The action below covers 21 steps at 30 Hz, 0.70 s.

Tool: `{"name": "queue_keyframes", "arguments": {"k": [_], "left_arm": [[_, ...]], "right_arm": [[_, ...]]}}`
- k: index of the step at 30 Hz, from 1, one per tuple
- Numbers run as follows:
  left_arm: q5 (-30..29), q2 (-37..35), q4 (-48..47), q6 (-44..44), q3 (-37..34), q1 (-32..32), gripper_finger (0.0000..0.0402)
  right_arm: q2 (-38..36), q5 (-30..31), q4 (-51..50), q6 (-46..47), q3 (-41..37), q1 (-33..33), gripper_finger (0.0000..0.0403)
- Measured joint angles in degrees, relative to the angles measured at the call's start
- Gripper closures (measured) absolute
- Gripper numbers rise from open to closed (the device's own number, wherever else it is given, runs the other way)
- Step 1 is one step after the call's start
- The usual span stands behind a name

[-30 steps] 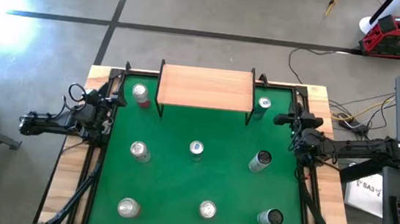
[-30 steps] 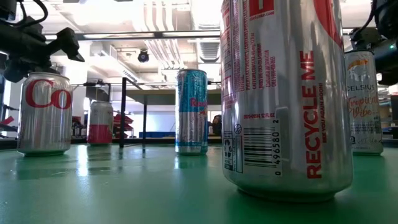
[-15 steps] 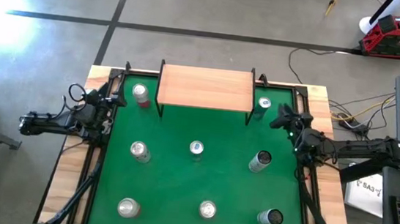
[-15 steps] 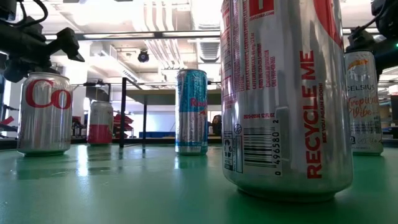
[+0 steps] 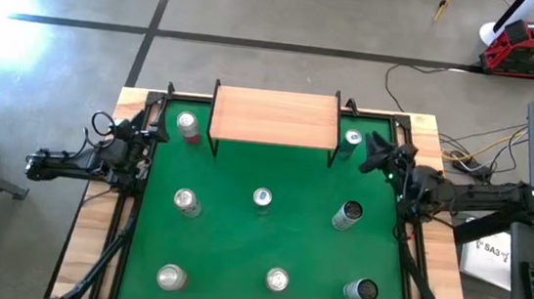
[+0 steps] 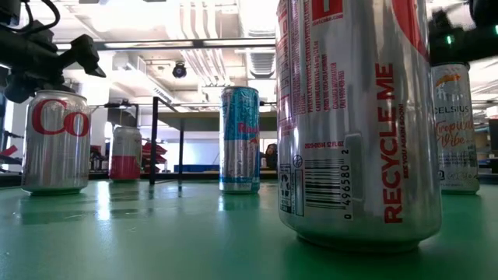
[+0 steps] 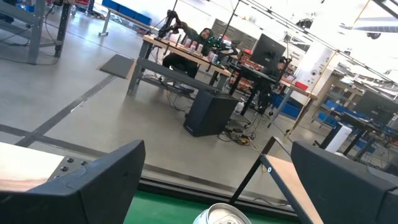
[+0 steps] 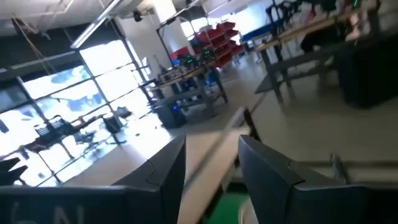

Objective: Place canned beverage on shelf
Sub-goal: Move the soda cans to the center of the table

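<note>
Fingers of right gripper (image 5: 374, 152) partly open, empty, near can (image 5: 352, 138) beside shelf (image 5: 275, 117) at table (image 5: 238, 245) rear — prob lining up approach. Left gripper (image 5: 143, 143) spread wide, parked at table edge.

From my seat, the big can (image 6: 354, 124) in the low view fills the foreground, its top cut off by the frame, and it hides much of the table behind. The Celsius can (image 6: 456, 128) is partly covered by the big can at its left side. In the left wrist view only a can's rim (image 7: 227, 215) shows at the edge. My right wrist view is blurred; I cannot make out the shelf (image 8: 211, 149) clearly.
</note>
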Motion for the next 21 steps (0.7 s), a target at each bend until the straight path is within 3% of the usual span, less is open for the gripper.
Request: {"name": "queue_keyframes", "arguments": {"k": [3,6,11,18,21], "left_arm": [[0.0,0.0,0.0,0.0,0.0,0.0,0.0013],[0.0,0.0,0.0,0.0,0.0,0.0,0.0013],[0.0,0.0,0.0,0.0,0.0,0.0,0.0013],[0.0,0.0,0.0,0.0,0.0,0.0,0.0013],[0.0,0.0,0.0,0.0,0.0,0.0,0.0013]], "right_arm": [[1.1,-0.1,-13.9,-2.0,10.0,0.0,0.0264],[4.4,-0.6,-34.2,4.9,20.4,0.0,0.0264],[13.4,-1.4,-61.4,29.8,32.0,0.0,0.0264],[23.6,-6.7,-87.3,63.4,42.2,0.0,0.0264],[26.6,-8.0,-93.8,72.5,46.0,-0.4,0.0264]]}}
